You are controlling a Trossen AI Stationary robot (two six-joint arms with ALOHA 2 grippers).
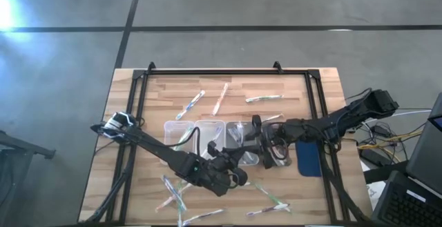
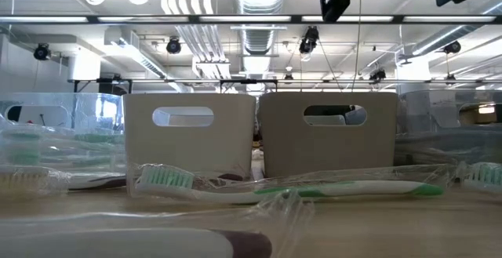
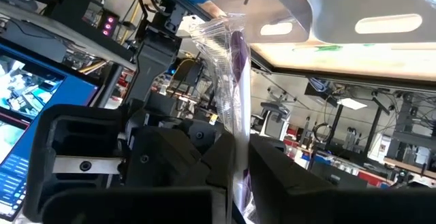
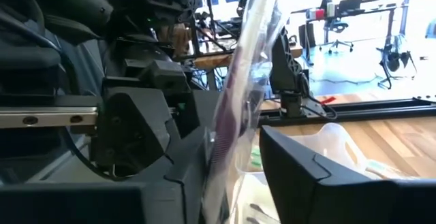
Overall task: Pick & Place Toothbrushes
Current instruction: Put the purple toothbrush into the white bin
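A purple toothbrush (image 3: 236,60) in clear wrapping is up in the air over the trays (image 1: 207,134) at the table's middle. My left gripper (image 3: 237,152), reaching in from the near left (image 1: 235,166), is shut on it. My right gripper (image 4: 235,149), coming level from the right (image 1: 257,144), stands open with one finger on each side of the same toothbrush (image 4: 238,101). More wrapped toothbrushes lie flat on the table, some beyond the trays (image 1: 219,97) and some at the near edge (image 1: 176,192). One with a green head lies close in the low view (image 2: 282,186). My left gripper pinches the purple toothbrush between its two fingers, on the wrapped handle (image 3: 240,139). The rest of the brush sticks out past the fingertips. It is lifted clear of the table. My right gripper has the wrapping reaching both fingers (image 4: 269,156); I cannot tell whether they touch it.
Two pale boxes with handle slots (image 2: 188,132) (image 2: 329,132) stand behind the near toothbrushes in the low view. A blue flat object (image 1: 309,159) lies right of the trays. A black frame (image 1: 221,72) rims the table. Cables and equipment sit off the table's right edge.
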